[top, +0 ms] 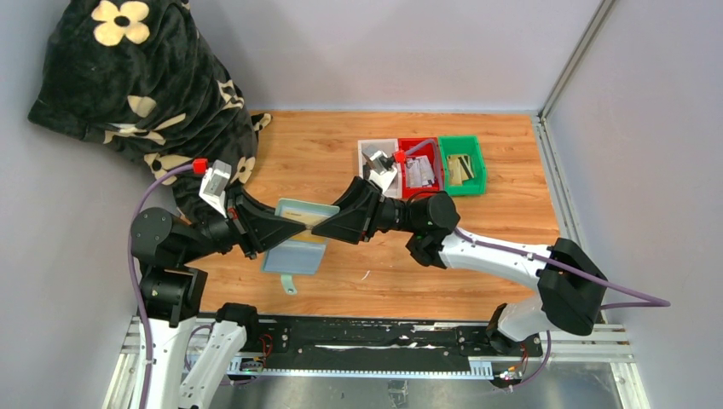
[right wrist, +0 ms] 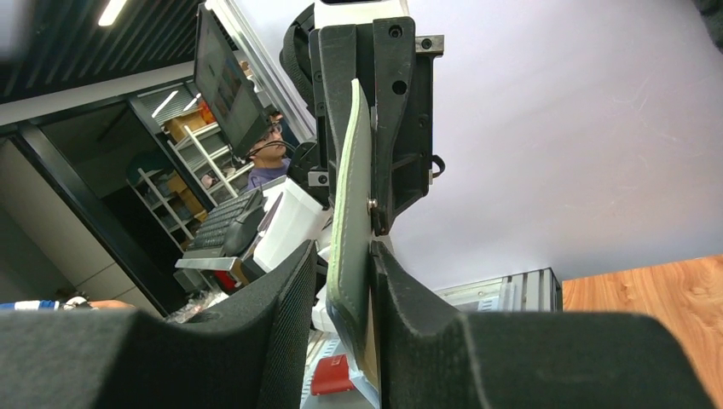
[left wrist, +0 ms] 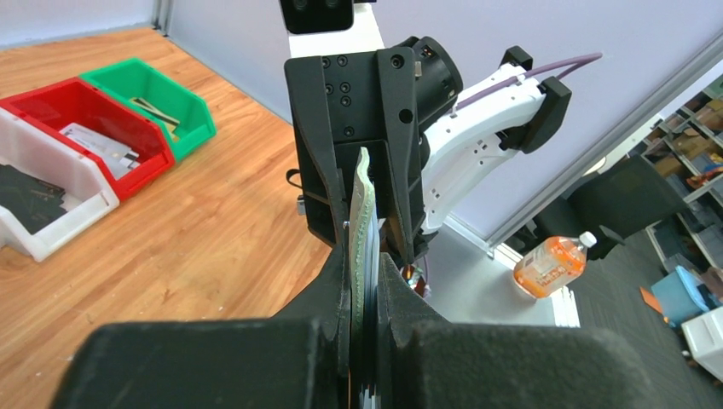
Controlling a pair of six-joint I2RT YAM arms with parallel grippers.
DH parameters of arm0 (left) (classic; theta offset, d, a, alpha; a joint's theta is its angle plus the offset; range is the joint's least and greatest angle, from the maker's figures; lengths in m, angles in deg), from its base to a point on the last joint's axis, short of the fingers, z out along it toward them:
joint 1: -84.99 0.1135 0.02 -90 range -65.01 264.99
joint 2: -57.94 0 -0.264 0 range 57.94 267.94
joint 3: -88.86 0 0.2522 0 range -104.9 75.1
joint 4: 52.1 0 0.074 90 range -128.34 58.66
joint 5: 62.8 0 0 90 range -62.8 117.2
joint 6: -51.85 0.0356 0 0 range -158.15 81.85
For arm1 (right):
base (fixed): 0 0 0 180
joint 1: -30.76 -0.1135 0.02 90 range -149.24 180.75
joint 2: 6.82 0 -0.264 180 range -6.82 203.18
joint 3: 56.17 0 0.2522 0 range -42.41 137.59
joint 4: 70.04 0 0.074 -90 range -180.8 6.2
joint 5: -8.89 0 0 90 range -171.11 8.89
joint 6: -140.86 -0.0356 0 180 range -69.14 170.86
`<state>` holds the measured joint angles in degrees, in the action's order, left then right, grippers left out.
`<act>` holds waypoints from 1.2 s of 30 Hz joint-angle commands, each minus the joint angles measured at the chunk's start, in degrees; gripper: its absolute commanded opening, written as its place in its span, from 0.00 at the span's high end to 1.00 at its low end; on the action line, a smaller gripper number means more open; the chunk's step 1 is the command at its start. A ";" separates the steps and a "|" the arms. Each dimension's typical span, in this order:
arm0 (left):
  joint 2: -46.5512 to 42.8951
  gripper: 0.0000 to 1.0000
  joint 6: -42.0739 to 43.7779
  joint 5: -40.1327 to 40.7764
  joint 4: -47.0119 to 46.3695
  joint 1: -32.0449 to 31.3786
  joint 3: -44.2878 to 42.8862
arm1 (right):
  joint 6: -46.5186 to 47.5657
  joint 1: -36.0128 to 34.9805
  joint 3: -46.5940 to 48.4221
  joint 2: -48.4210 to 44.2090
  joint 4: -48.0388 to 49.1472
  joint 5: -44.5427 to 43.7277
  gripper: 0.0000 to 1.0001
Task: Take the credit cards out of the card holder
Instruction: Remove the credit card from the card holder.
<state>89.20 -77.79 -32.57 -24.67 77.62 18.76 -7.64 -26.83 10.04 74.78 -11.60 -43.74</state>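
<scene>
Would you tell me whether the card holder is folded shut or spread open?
Spread open: the card holder shows both panels unfolded in the top view, with its closing tab hanging loose.

3 colour bins, floral blanket

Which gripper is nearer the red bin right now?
Right. The right gripper meets the card holder from the side facing the red bin. The left gripper clamps it from the far side.
</scene>
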 commanded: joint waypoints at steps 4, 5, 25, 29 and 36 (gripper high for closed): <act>-0.46 1.00 -2.65 0.95 -2.96 -0.27 0.17 | -2.74 0.54 -3.75 0.29 8.98 -1.06 0.61; -0.58 1.00 -3.17 1.13 -3.35 -0.27 0.23 | -2.79 0.54 -4.22 0.25 9.34 -1.32 0.60; 3.08 0.27 20.34 -4.00 17.85 -0.27 -5.19 | 34.58 5.82 21.63 -4.22 -75.28 18.85 1.00; 4.68 0.34 24.74 -6.13 21.24 -0.27 -5.63 | 45.86 5.81 29.59 -2.11 -96.08 17.38 1.00; 5.88 0.51 25.43 -7.25 21.38 -0.27 -3.08 | 51.72 5.42 37.84 0.96 -106.12 17.35 1.00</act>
<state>94.36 -54.62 -37.20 -5.02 77.62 14.41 35.94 -21.08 43.61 73.93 -104.56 -28.03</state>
